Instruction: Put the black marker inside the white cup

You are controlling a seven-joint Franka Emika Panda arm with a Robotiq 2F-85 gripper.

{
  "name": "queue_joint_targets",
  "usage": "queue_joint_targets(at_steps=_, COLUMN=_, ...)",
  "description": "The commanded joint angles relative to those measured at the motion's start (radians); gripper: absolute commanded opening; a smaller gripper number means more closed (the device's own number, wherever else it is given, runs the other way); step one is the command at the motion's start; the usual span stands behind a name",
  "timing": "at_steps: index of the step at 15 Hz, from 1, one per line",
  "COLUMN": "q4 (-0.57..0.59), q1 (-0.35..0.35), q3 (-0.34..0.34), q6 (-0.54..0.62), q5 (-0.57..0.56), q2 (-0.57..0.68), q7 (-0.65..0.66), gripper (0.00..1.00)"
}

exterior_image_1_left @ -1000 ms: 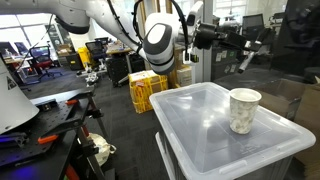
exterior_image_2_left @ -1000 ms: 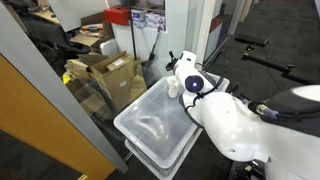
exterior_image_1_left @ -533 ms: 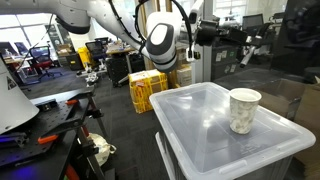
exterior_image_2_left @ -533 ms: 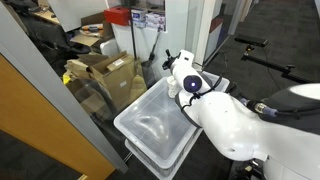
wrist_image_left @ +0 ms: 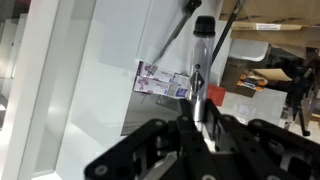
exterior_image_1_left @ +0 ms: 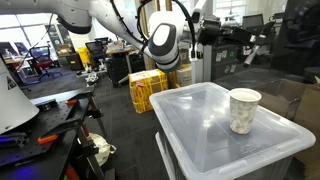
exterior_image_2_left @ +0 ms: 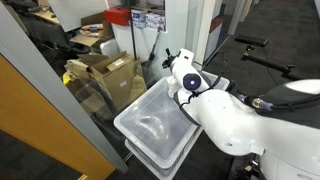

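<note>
Currently the gripper (wrist_image_left: 200, 122) is clamping the black marker (wrist_image_left: 201, 60) aloft; next, lowering toward the white cup (exterior_image_1_left: 244, 110) at six o'clock

One white cup (exterior_image_1_left: 245, 110) on the counter (exterior_image_1_left: 190, 135), a single cup, and both exterior views agree on that. One counter under it, one pale plastic tub top. Over to the wrist view: one black marker (wrist_image_left: 198, 80), just the one. One hand (wrist_image_left: 200, 125), one robot arm (exterior_image_1_left: 163, 42). Down on the floor, yellow crates (exterior_image_1_left: 147, 90): one, as far as I can count. Cardboard boxes (exterior_image_2_left: 112, 74) in an exterior view: two open ones I can make out. Office chairs (exterior_image_1_left: 40, 62) at the back: at least two, too small to count further.
</note>
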Motion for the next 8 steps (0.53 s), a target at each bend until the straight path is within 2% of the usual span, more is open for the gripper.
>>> queue_joint_targets(at_steps=1, q4=0.016, q1=-0.022, q3=0.004, q6=0.000, q5=0.035, q2=-0.003, q7=-0.048, gripper=0.05)
queue_joint_targets(at_steps=8, q4=0.028, q1=-0.022, q3=-0.024, q6=0.000, q5=0.051, q2=0.000, q7=-0.051, gripper=0.05)
